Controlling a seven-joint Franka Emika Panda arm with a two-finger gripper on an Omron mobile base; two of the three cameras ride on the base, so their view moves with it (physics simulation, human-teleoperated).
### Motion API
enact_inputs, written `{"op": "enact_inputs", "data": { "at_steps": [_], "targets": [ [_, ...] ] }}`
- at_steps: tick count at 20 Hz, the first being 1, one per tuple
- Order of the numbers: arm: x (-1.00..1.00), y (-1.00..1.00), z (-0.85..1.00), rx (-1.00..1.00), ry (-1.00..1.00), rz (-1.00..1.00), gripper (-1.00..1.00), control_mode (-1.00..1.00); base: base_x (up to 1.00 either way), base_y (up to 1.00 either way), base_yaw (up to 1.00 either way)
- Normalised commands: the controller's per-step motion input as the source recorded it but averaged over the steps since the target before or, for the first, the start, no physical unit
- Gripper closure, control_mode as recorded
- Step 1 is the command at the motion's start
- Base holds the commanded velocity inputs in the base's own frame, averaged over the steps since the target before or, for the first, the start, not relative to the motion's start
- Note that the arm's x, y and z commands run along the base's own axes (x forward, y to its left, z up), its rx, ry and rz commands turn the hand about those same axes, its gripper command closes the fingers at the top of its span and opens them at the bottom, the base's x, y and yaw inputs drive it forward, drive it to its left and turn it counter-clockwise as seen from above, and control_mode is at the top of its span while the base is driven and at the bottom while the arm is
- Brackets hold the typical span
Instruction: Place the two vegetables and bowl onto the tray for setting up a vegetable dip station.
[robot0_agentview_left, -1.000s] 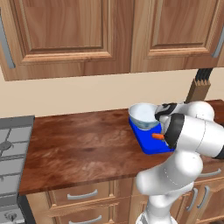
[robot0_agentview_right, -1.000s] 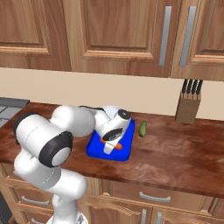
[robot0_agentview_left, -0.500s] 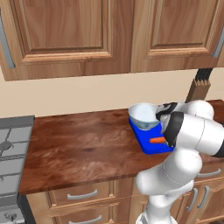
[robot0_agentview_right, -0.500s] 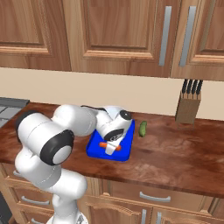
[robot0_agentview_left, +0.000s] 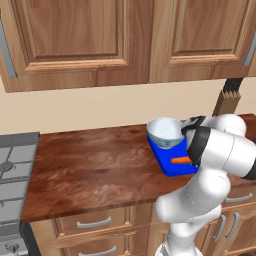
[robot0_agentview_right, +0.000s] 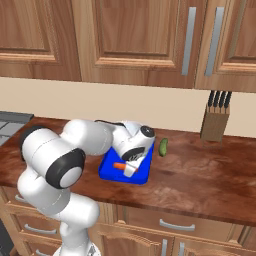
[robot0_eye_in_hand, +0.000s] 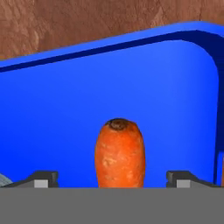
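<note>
- Wooden counter (robot0_agentview_left: 95, 170) runs dark and glossy across the kitchen.
- Knife block (robot0_agentview_right: 215, 122) stands upright at the counter's back edge, toward its right end, black handles up.
- Stove (robot0_agentview_left: 12, 165) sits against the counter's left end.
- Wall cabinets (robot0_agentview_right: 125, 37) hang above; drawers (robot0_agentview_left: 95, 223) below the front edge.

Arm bent low, gripper (robot0_eye_in_hand: 112, 179) pointing down (jaws spread wide apart).

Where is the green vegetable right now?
In the right base view, the green vegetable lies on the wooden counter, just right of the blue tray and left of the knife block.
</note>
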Motion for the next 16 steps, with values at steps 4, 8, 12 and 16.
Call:
{"op": "enact_inputs", "data": {
  "at_steps": [4, 8, 12, 16],
  "targets": [
    [-0.03, -0.19, 0.17, 0.00, 0.00, 0.00, -1.00, -1.00, 0.00, 0.00, 0.00],
    [-0.03, -0.22, 0.21, 0.00, 0.00, 0.03, -1.00, -1.00, 0.00, 0.00, 0.00],
    [-0.05, -0.26, 0.20, 0.00, -0.03, 0.13, -1.00, -1.00, 0.00, 0.00, 0.00],
    [-0.03, -0.27, 0.18, 0.00, -0.12, 0.22, -1.00, -1.00, 0.00, 0.00, 0.00]
  ]
}}
